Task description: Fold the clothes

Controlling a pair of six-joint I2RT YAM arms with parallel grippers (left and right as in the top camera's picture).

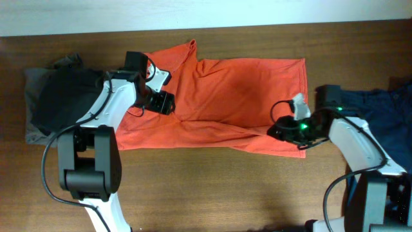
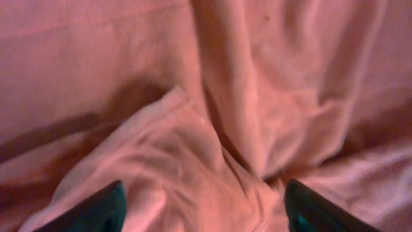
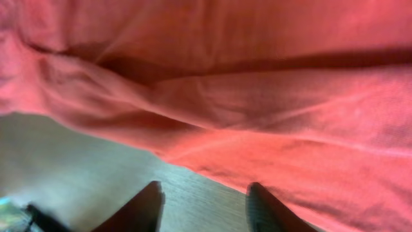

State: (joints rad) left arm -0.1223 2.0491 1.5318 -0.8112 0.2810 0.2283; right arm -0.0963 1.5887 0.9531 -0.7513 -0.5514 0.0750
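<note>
Jaws left, right: spread wide, part open | 1 orange shirt [image 1: 238,96] | 1 grey garment [image 1: 48,96] | 1 blue garment [image 1: 386,106]

A brown wooden table [image 1: 212,187] is filling nearly the whole overhead view, its grain running left to right. A pale strip [image 1: 193,13] is showing beyond its far edge, too narrow to tell wall from floor. Even light is lying over the wood, leaving only soft shadows.

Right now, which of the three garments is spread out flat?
The orange one in the middle; the dark one at the left edge and the blue one at the right lie bunched.
</note>
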